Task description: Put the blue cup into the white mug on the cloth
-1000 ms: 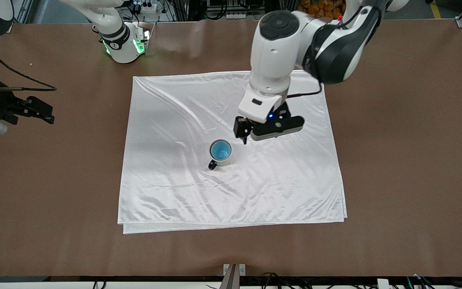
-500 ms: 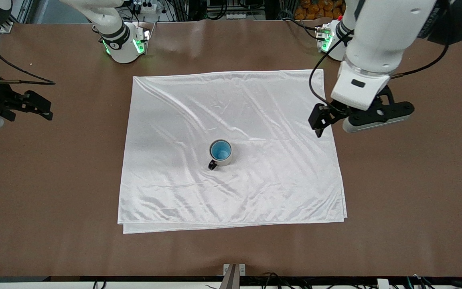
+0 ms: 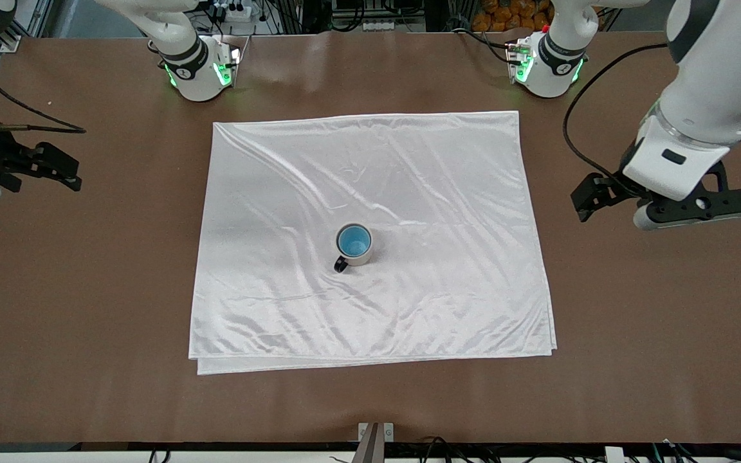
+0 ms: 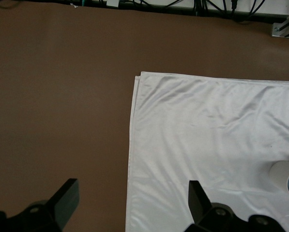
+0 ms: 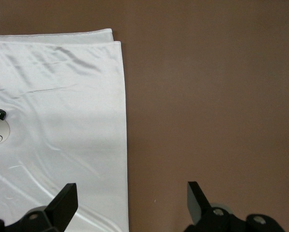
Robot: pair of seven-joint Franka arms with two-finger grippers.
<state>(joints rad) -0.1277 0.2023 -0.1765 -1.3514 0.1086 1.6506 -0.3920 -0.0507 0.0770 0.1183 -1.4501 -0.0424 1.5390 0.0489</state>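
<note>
Blue cup [image 3: 354, 240] sits inside white mug [image 3: 357, 252] mid-cloth [image 3: 409, 173]; left gripper [image 3: 586, 200] and right gripper [image 3: 62, 173] hover over bare tabletop [image 3: 634, 308], jaws released, empty

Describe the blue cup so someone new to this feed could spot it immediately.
Find the large shiny white cloth spread on the brown table. Near the cloth's middle stands one cream white mug with a small black loop handle. The blue cup sits nested inside that mug, showing only as a bright blue round interior within the mug's pale rim, the sole blue thing on the cloth.
</note>
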